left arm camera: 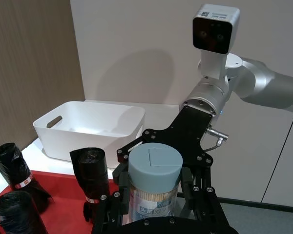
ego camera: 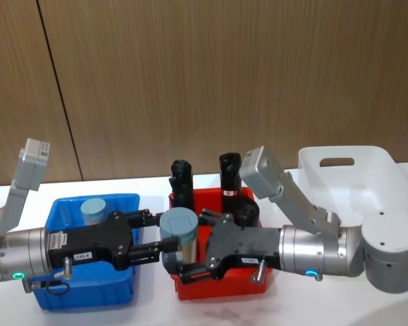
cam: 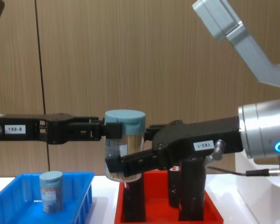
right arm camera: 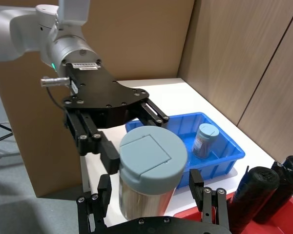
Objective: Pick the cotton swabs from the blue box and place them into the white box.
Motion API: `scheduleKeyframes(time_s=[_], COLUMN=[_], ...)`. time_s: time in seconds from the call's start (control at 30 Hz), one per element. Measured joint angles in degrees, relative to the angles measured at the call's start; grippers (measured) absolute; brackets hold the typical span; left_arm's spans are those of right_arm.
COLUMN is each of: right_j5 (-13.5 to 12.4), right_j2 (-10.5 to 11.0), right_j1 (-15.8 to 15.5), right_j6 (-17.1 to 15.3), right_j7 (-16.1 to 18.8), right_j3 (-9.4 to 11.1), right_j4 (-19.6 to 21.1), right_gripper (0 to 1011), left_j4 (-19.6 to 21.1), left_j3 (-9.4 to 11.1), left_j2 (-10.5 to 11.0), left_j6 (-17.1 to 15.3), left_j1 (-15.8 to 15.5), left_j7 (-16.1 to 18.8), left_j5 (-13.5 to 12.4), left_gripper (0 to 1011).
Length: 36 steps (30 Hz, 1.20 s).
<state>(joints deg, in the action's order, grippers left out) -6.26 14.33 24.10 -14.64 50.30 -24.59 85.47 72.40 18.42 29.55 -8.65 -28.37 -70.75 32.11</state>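
Chest view: the cotton swabs jar [cam: 126, 142] hangs over the red tray's [cam: 213, 211] edge, pinched by the left gripper [ego camera: 155, 236]. The right gripper [ego camera: 194, 248] has not clamped yet. Likely light and slick: take its straight wall.

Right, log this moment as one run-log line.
stage: handover | left pincer: shut on cotton swab jar | right pincer: open around it | blue box: second jar inside

A cotton swabs jar [cam: 123, 140] hangs upright above the left edge of a red tray [cam: 158, 207], with the left gripper [cam: 100, 130] meeting it from the left and the right gripper [cam: 126, 165] from the right, while a second jar [cam: 51, 191] stands in the blue box.
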Motion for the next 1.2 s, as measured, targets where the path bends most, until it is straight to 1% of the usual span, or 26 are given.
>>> scheduleKeyframes(time_s=[0.3, 0.4, 0.43, 0.5, 0.53, 0.6, 0.63, 0.7, 0.77, 0.83, 1.07, 1.13, 1.17, 1.2], right_j5=[0.25, 0.25, 0.25, 0.25, 0.25, 0.25, 0.25, 0.25, 0.25, 0.25, 0.01, -0.14, -0.18, -0.21], right_j2=[-0.32, -0.36, -0.37, -0.37, -0.37, -0.36, -0.35, -0.32, -0.26, -0.20, 0.09, 0.17, 0.24, 0.28], right_j1=[0.70, 0.88, 0.98, 1.06, 1.11, 1.21, 1.29, 1.35, 1.47, 1.52, 1.65, 1.65, 1.65, 1.65], right_j6=[0.27, 0.32, 0.34, 0.34, 0.34, 0.34, 0.33, 0.30, 0.27, 0.24, 0.24, 0.26, 0.27, 0.29], right_j7=[-0.60, -0.52, -0.37, -0.19, -0.12, 0.21, 0.38, 0.51, 0.68, 0.92, 1.27, 1.33, 1.33, 1.34], right_j3=[-0.36, -0.48, -0.55, -0.59, -0.62, -0.72, -0.79, -0.83, -0.87, -0.95, -1.06, -1.07, -1.07, -1.07], right_j4=[-1.22, -1.49, -1.62, -1.71, -1.75, -1.87, -1.93, -1.99, -2.04, -2.11, -2.15, -2.15, -2.15, -2.15], right_gripper=[1002, 957, 921, 887, 838, 804, 752, 726, 703, 640, 636, 636, 636, 636], left_j4=[0.00, 0.00, 0.00, 0.00, 0.00, 0.00, 0.00, 0.00, 0.00, 0.00, 0.00, 0.00, 0.00, 0.00], left_j3=[0.00, 0.00, 0.00, 0.00, 0.00, 0.00, 0.00, 0.00, 0.00, 0.00, 0.00, 0.00, 0.00, 0.00], left_j2=[0.00, 0.00, 0.00, 0.00, 0.00, 0.00, 0.00, 0.00, 0.00, 0.00, 0.00, 0.00, 0.00, 0.00], left_j6=[0.00, 0.00, 0.00, 0.00, 0.00, 0.00, 0.00, 0.00, 0.01, 0.00, 0.00, 0.00, 0.00, 0.00], left_j1=[0.00, 0.00, 0.00, 0.00, 0.00, 0.00, 0.00, 0.00, 0.00, 0.00, 0.00, 0.00, 0.00, 0.00], left_j7=[0.00, 0.03, 0.03, 0.04, 0.06, 0.07, 0.08, 0.07, 0.03, 0.02, 0.00, 0.00, 0.00, 0.00], left_j5=[0.00, 0.00, 0.00, 0.00, 0.00, 0.00, 0.00, 0.00, 0.00, 0.00, 0.00, 0.00, 0.00, 0.00], left_gripper=[638, 638, 638, 638, 638, 639, 638, 641, 708, 759, 950, 973, 1003, 1004])
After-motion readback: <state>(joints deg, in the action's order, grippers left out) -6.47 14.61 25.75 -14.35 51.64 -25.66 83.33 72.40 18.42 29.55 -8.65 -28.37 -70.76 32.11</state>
